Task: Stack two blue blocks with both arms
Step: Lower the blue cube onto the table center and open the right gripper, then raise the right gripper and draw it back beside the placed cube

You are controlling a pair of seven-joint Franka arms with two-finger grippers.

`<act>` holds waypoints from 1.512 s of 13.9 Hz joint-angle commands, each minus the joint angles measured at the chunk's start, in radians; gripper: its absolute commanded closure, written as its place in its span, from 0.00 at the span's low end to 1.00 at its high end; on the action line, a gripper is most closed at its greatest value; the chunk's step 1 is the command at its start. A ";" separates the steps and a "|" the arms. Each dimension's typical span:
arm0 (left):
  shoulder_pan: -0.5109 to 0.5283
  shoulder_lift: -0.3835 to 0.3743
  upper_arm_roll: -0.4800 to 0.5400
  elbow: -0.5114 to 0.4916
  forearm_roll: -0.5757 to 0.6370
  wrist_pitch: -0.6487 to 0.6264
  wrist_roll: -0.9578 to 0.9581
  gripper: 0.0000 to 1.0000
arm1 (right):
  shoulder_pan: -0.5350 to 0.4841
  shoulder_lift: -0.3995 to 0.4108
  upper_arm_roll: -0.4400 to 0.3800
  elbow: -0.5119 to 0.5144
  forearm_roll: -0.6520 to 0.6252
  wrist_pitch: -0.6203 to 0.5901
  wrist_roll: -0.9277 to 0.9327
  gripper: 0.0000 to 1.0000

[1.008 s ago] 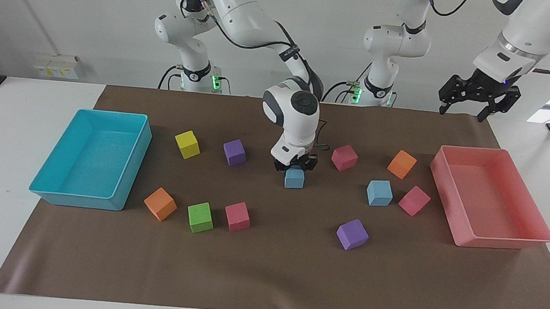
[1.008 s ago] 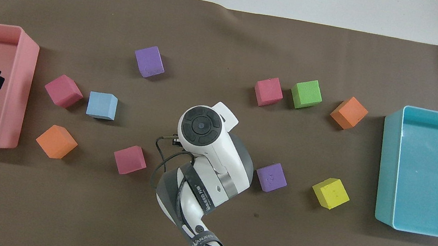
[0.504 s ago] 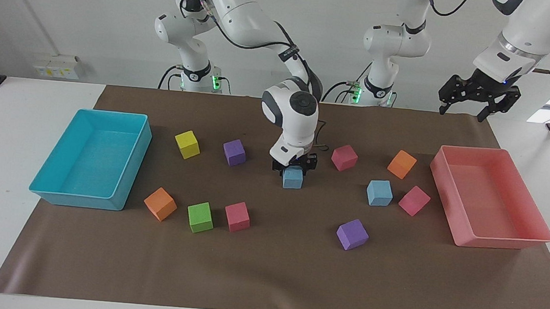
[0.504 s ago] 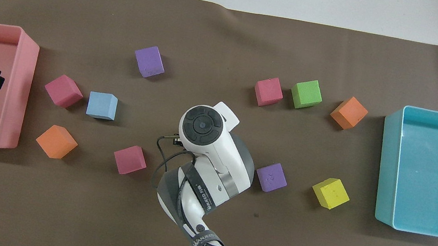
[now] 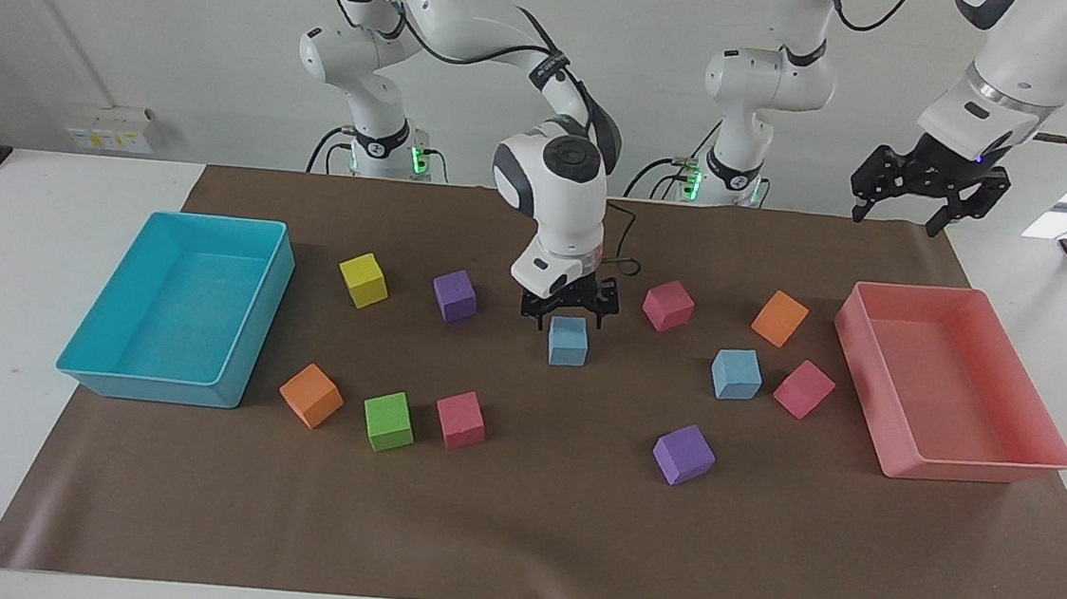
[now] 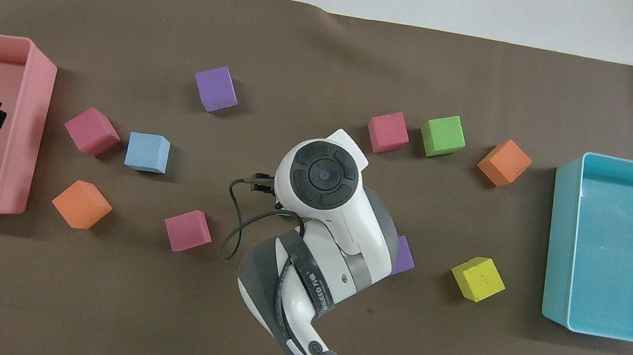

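Right claw [image 5: 569, 314] spread wide, empty, just above blue block [image 5: 568, 341].

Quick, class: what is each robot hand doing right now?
Left hand: open, holding nothing, up over the table edge by the pink plastic tray.
Right hand: open, just above the sky-blue foam cube, not gripping it.

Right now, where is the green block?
In the facing view, the green block sits on the brown mat between an orange block and a pink block, toward the right arm's end, near the turquoise tray.
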 commanded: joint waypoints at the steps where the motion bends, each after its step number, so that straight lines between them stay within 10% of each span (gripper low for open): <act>1: 0.013 -0.010 -0.007 -0.009 0.007 -0.005 0.003 0.00 | -0.063 -0.096 0.007 -0.025 0.040 -0.065 -0.032 0.00; 11: 0.013 -0.010 -0.007 -0.011 0.007 -0.005 0.003 0.00 | -0.338 -0.170 0.007 -0.058 0.486 -0.174 -0.656 0.00; 13: 0.013 -0.010 -0.007 -0.009 0.007 -0.005 0.003 0.00 | -0.387 -0.171 0.007 -0.087 0.621 -0.174 -0.725 0.14; 18: 0.013 -0.012 -0.007 -0.011 0.007 -0.005 0.003 0.00 | -0.435 -0.168 0.007 -0.175 0.807 -0.137 -0.870 1.00; 21: 0.013 -0.010 -0.007 -0.011 0.008 -0.005 0.003 0.00 | -0.422 -0.162 0.007 -0.216 0.859 -0.120 -0.905 1.00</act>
